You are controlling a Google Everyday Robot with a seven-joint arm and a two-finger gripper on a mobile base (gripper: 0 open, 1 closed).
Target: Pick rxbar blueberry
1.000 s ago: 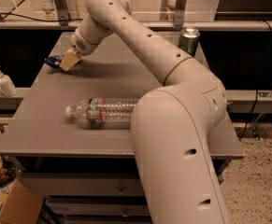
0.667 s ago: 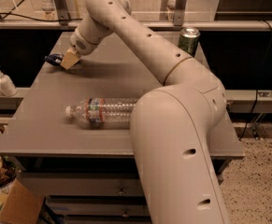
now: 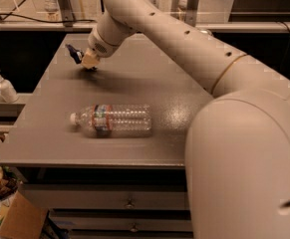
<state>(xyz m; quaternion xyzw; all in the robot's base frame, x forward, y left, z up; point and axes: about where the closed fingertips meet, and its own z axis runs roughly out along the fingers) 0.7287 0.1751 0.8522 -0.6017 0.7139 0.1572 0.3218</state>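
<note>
Grey counter [image 3: 149, 83] is seen with a bottle [image 3: 112, 119] lying on its side near the front, well apart from the work. Toward the far left corner the pincer [image 3: 88, 61] is closed on one end of the bar [image 3: 74, 53], which juts out leftward just above the surface. Since only an end seems pinched, the lift should be made straight and slow, the squeeze kept firm.

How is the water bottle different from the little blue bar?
The water bottle is clear; the blue bar is dark. The bottle is much bigger than the bar. The bottle lies alone on its side mid-table; the bar is at the far left, right against the gripper. Both are at the same grey table.
</note>
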